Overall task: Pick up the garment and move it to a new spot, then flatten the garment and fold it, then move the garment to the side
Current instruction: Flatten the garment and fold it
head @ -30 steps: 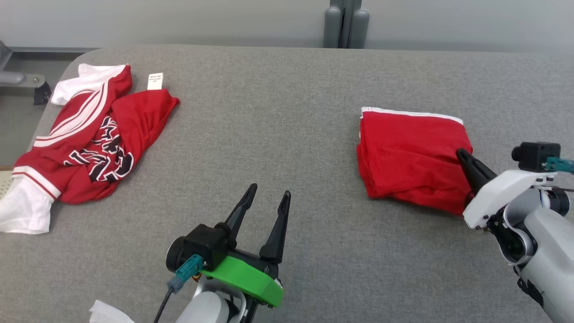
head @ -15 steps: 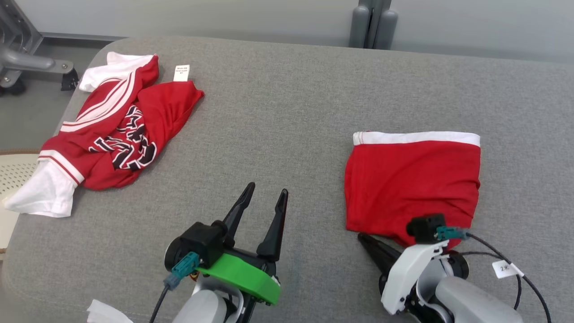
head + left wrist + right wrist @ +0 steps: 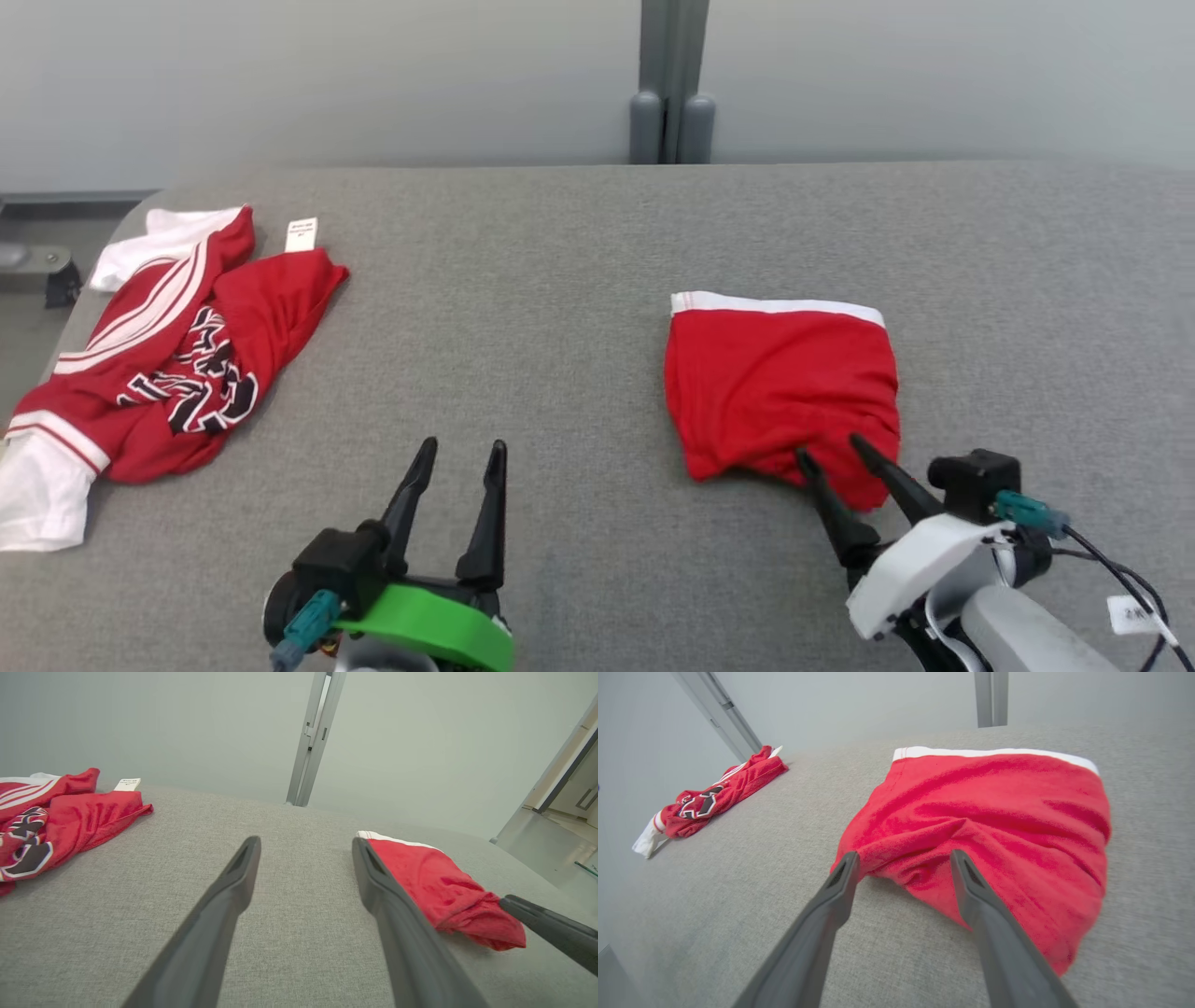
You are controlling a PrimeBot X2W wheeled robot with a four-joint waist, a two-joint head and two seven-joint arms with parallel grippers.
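1. I am looking at a grey fabric-covered surface (image 3: 560, 280). It is carrying two pieces of red clothing, lying well apart.
2. The folded garment (image 3: 780, 392), red with a white band along its far edge, is lying on the right half of the surface, directly beyond the right hand. Its far edge is running straight, while its near edge is bunching into wrinkles.
3. The right hand (image 3: 829, 447) is standing with its two fingers spread apart, pinching nothing. In the right wrist view, one tip is sitting at the garment's wrinkled near left corner and the other is overlapping the cloth. I cannot tell whether the tips are touching the cloth or hanging just above it.
4. The left hand (image 3: 464, 445) is hovering over bare surface near the middle front. Its fingers are spread, holding nothing and pointing toward the far edge. It is sitting well to the left of the folded garment.
5. A crumpled jersey (image 3: 159, 373) is lying at the far left of the surface. It is red with white stripes, white sleeve ends and black-and-white lettering, and one white sleeve is reaching the left edge. A small white label (image 3: 301, 233) is sticking out at its far side.
6. A grey post (image 3: 670, 93) is standing against the pale wall (image 3: 280, 75) behind the far edge of the surface.
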